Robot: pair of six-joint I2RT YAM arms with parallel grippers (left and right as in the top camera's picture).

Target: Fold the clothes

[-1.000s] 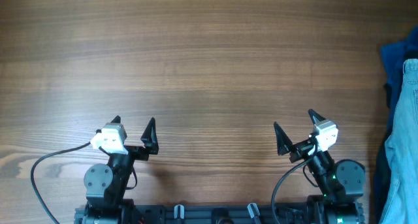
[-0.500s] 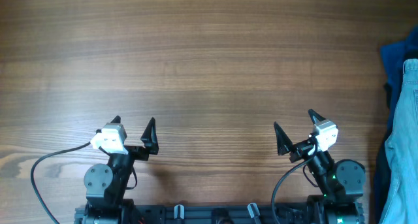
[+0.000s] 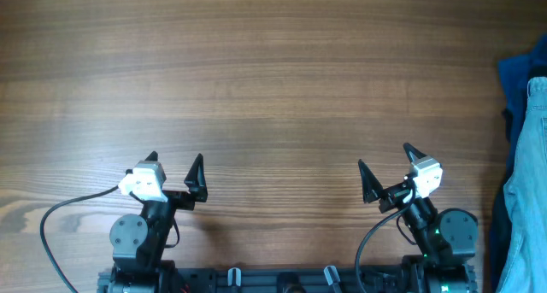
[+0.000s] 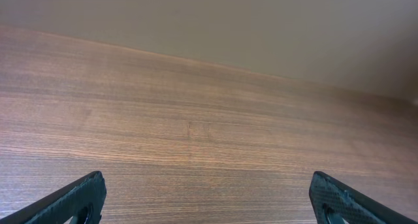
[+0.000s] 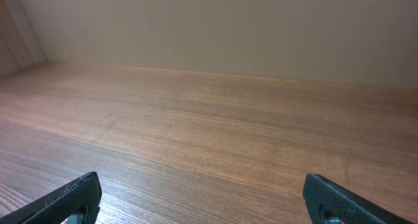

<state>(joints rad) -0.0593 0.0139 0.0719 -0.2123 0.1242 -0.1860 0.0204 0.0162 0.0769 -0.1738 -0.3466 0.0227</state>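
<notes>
We log L gripper (image 3: 175, 156) and R gripper (image 3: 384, 155) both spread open & empty, shorts (image 3: 526, 182) at far right table (image 3: 273, 71) edge, partly out of frame, over a navy heap (image 3: 515, 79), well apart from R gripper; denim prob. limp but heavyish, non-slip, so we'd grab at waistband or hem.

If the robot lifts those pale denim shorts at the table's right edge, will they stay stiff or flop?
Probably flop: the denim shorts lie in soft wrinkles, so they'd likely drape and sag. They touch the dark navy fabric, which might drag along.
</notes>
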